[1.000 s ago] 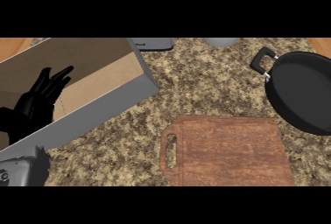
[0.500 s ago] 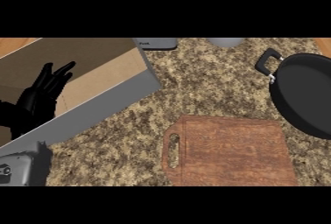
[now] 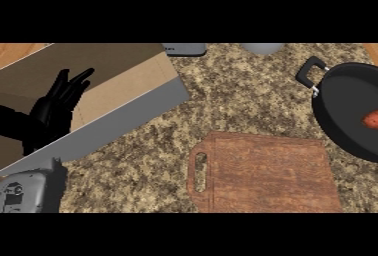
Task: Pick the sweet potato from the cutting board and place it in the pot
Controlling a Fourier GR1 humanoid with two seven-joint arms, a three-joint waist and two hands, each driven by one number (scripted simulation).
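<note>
The black pot (image 3: 341, 112) stands at the right edge of the head view, its handle (image 3: 311, 71) pointing up-left. An orange-red piece of the sweet potato (image 3: 371, 120) shows inside the pot, cut off by the frame edge. The wooden cutting board (image 3: 258, 172) lies bare at the lower middle, with its handle slot on the left. My left hand (image 3: 57, 102) stays open at the far left with fingers up, far from both. My right hand does not show.
A tan recess with a grey rim (image 3: 125, 117) fills the upper left, under my left hand. Two grey objects (image 3: 184, 48) (image 3: 262, 47) sit at the counter's far edge. A grey forearm part (image 3: 29, 192) shows at the lower left.
The view has shifted a little, so board and pot sit slightly further right and lower. The sweet potato now shows in the pot at the right edge. The left hand has barely moved.
</note>
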